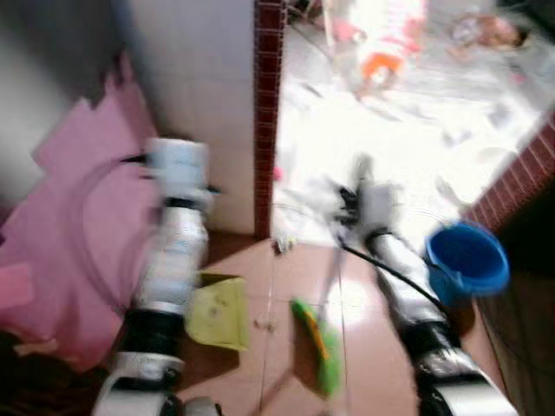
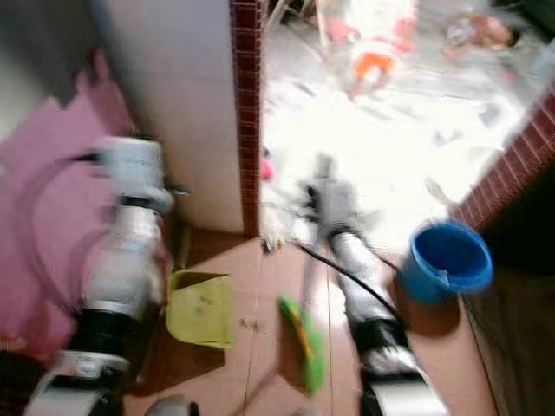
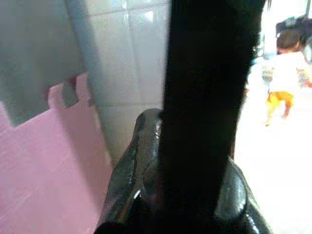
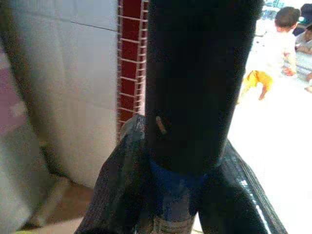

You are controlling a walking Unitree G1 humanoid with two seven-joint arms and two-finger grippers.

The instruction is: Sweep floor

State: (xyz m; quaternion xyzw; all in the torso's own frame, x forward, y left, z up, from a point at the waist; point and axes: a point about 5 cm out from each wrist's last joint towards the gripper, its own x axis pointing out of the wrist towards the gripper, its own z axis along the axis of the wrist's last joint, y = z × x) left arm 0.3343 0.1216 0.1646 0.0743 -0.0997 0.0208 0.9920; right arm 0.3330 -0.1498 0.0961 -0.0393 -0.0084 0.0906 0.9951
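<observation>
The floor (image 1: 373,347) was terracotta-brown tile. The dustpan (image 1: 220,312) was yellow-green. The broom head (image 1: 319,345) was bright green with an orange-yellow stripe. The bucket (image 1: 466,260) was blue. The foam mats (image 1: 78,225) were pink with notched edges. The wall (image 1: 204,95) was white tile, edged by a strip of dark red small tiles (image 1: 268,113). The person (image 3: 284,78) in the left wrist view wore a white top and orange-yellow shorts.

No text, label, brand, number or sign can be read anywhere; the views are blurred and the surfaces shown carry no legible writing.
</observation>
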